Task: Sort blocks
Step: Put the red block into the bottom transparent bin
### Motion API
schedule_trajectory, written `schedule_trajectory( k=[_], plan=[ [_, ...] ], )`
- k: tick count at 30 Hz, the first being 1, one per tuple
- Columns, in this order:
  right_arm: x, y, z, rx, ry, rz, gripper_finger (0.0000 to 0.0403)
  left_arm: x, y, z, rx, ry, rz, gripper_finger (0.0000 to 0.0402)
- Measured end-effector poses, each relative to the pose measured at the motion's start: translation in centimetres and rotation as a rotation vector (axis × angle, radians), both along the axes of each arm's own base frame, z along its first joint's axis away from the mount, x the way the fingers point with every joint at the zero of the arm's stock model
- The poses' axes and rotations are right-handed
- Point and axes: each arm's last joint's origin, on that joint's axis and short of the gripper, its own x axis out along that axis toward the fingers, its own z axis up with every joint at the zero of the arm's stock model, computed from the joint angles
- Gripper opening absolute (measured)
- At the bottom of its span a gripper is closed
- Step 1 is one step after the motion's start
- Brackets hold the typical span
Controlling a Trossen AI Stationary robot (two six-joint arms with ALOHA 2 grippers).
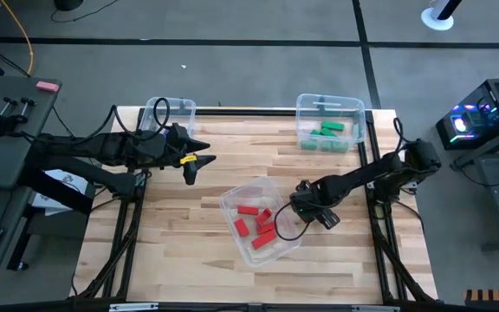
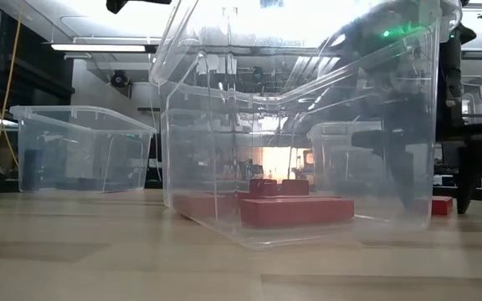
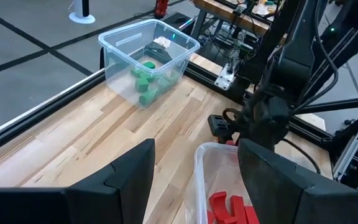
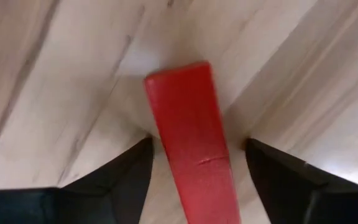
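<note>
long red block (image 4: 194, 146) on wood between open right end effector (image 4: 194, 180) fingers

Red blocks in bin (image 1: 256, 225): about five or six, bars and shorter pieces, lying flat and loosely scattered on the floor of a clear bin near the table's middle; from table height, one long bar (image 2: 295, 211) lies in front with shorter pieces behind.
Loose red bar (image 4: 192, 140): long, rectangular, flat on the bare wood, just beside that bin on its right; a faint scratch crosses its top face.
Green blocks (image 1: 327, 132): a small heap inside a clear bin at the table's far right corner.
</note>
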Motion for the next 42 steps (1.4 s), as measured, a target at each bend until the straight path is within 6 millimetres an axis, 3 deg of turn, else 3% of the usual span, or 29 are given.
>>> schedule_trajectory(
  k=[3,7,11,16,22,28,33,36,42],
  plan=[
    [0.1,0.0,-0.4,-0.024,0.017,0.006,0.0211,0.0,0.0,0.0,-0.010,0.001,-0.012,0.0218],
    [-0.1,-0.1,-0.2,-0.048,0.023,-0.062,0.0125,0.1,-0.3,-0.1,-0.042,0.008,-0.109,0.0218],
    [-1.3,-0.5,0.7,-0.092,0.071,-0.174,0.0124,0.1,-0.6,-0.1,-0.005,0.020,-0.139,0.0218],
    [-3.8,-1.3,3.7,-0.209,0.075,-0.296,0.0124,0.0,-0.5,-0.1,0.077,0.037,-0.123,0.0218],
    [-5.2,-1.8,8.7,-0.122,-0.251,-0.631,0.0124,0.0,-0.3,0.0,0.130,0.049,-0.094,0.0218],
    [-2.8,-1.4,14.2,0.216,-0.801,-0.880,0.0124,0.0,-0.4,0.0,0.119,0.047,-0.103,0.0218],
    [0.2,-0.8,18.4,0.451,-1.184,-0.806,0.0124,0.0,-0.4,-0.1,0.111,0.045,-0.100,0.0218],
    [1.8,-0.2,18.4,0.525,-1.191,-0.740,0.0124,0.0,-0.4,-0.1,0.101,0.043,-0.097,0.0218],
    [5.5,1.5,16.1,0.692,-1.024,-0.633,0.0128,-0.1,-0.7,-0.2,0.080,0.056,-0.104,0.0218]
  ],
)
